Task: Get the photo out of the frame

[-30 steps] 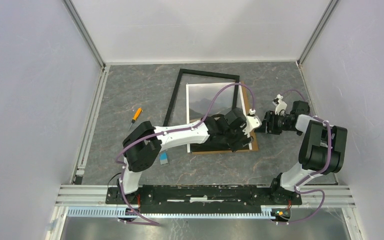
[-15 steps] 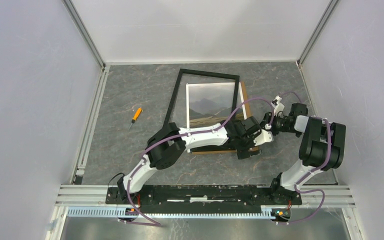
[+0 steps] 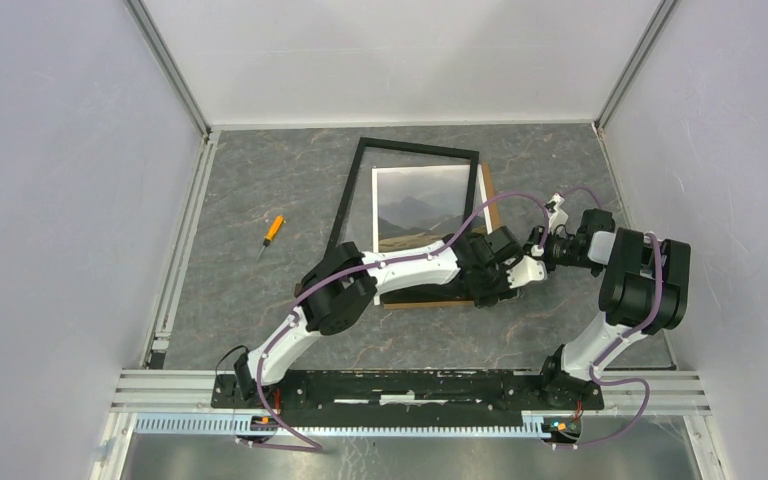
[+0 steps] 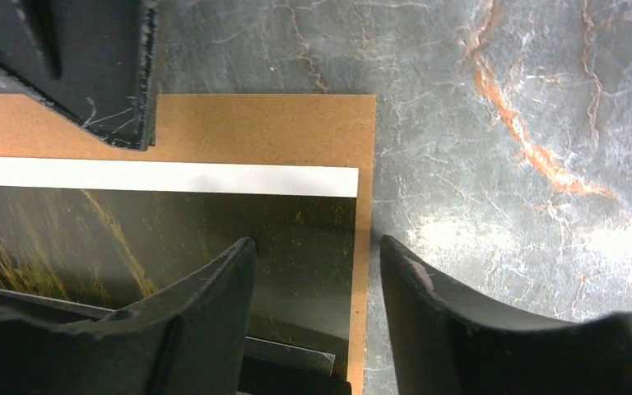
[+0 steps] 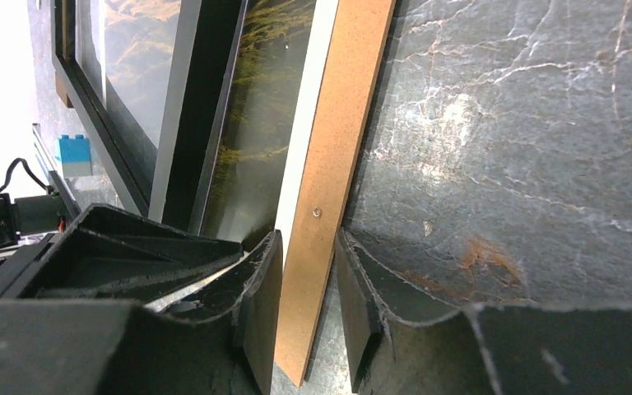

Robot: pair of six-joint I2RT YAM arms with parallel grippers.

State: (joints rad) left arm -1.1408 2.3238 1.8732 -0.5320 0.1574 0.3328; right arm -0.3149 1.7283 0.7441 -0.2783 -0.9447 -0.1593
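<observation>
The photo, a hill landscape with a white border, lies on a brown backing board. The black frame lies skewed over its far part. My left gripper is open over the photo's near right corner. In the left wrist view its fingers straddle the right edge of the photo and the board. My right gripper is closing on the board's right edge. The right wrist view shows that board between its fingers, beside the photo and the frame.
An orange-handled screwdriver lies on the grey marbled table at the left. A small blue block shows beyond the frame in the right wrist view. White walls and metal rails enclose the table.
My left arm has stretched to the right, and its gripper came down at the photo's near right corner, close to the right gripper. The right gripper has stayed on the board's edge.
</observation>
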